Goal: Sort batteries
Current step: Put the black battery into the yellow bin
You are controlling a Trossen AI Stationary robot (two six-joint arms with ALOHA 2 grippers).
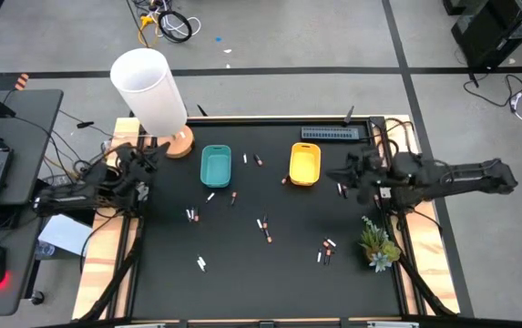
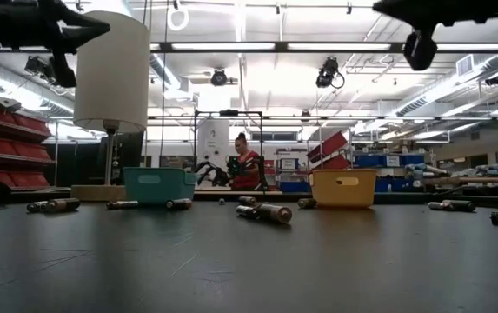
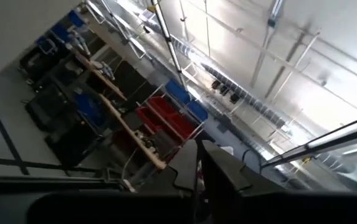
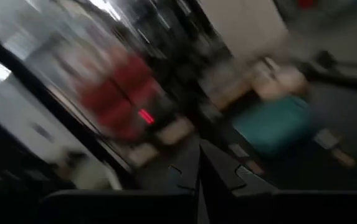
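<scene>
My two arms are both up off the surface (image 1: 270,282), neither carrying anything. My left end effector (image 1: 148,157) hangs near the surface's left edge, beside the lamp (image 1: 149,91). In its wrist view the fingers show a narrow gap, and I judge it slightly open on nothing, though the view is poor. My right end effector (image 1: 350,173) is at the right side, clenched and empty, its fingers pressed together in its own wrist view.

The batteries (image 1: 263,224) lie scattered on the dark surface: a pair in the middle, a few near the teal tray (image 1: 215,165), a small cluster (image 1: 325,250) toward the right front by the little plant (image 1: 377,244), others at the left front. Both the teal tray and the yellow tray (image 1: 304,164) look empty from above, so I judge sorting has barely begun.

What the next move turns on: one battery (image 1: 340,189) lies just beside my right end effector, a little toward the front of it, its long axis running roughly front to back. My right arm is far nearer to it than my left, and the yellow tray sits close on its inward side. I would have to release the fingers and lower them across that axis.
</scene>
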